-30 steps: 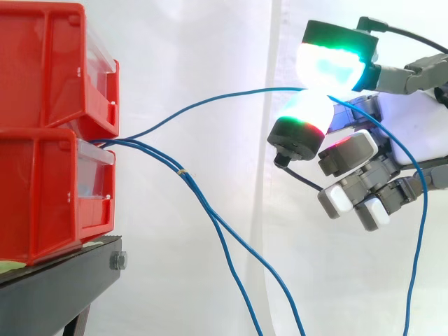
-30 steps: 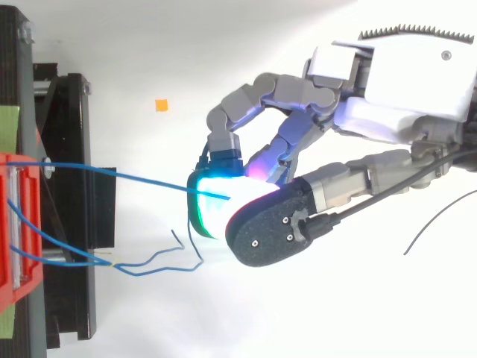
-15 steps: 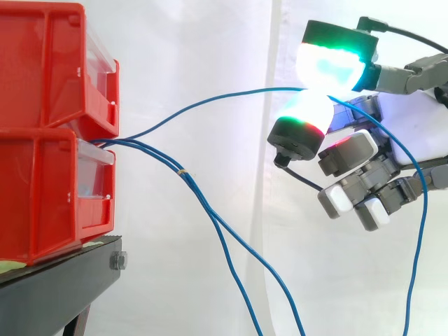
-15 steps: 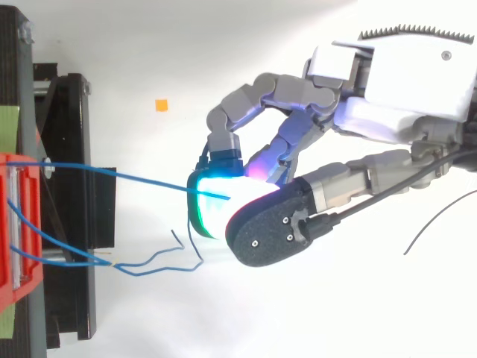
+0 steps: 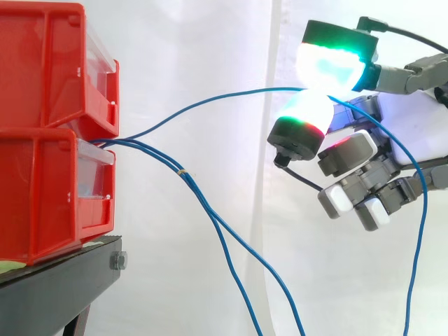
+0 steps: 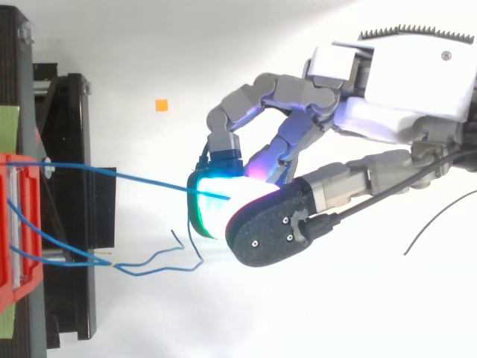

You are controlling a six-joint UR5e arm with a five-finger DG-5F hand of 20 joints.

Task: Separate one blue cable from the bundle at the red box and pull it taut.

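Hand (image 5: 404, 122), to the right of the stacked red bins (image 5: 38, 189), pinching one blue cable (image 5: 210, 101) between two glowing pads (image 5: 329, 64), its other fingers curled below. The blue cable leaves the gap between the bins, climbs in a shallow arc to the pinch, then drops past the palm. Two loose cables (image 5: 234, 248) hang from the same gap, well apart from the hand; the bins sit on a black stand (image 5: 56, 294).

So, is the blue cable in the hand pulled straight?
No, the blue cable bows upward in a curve between the red bins and the hand.
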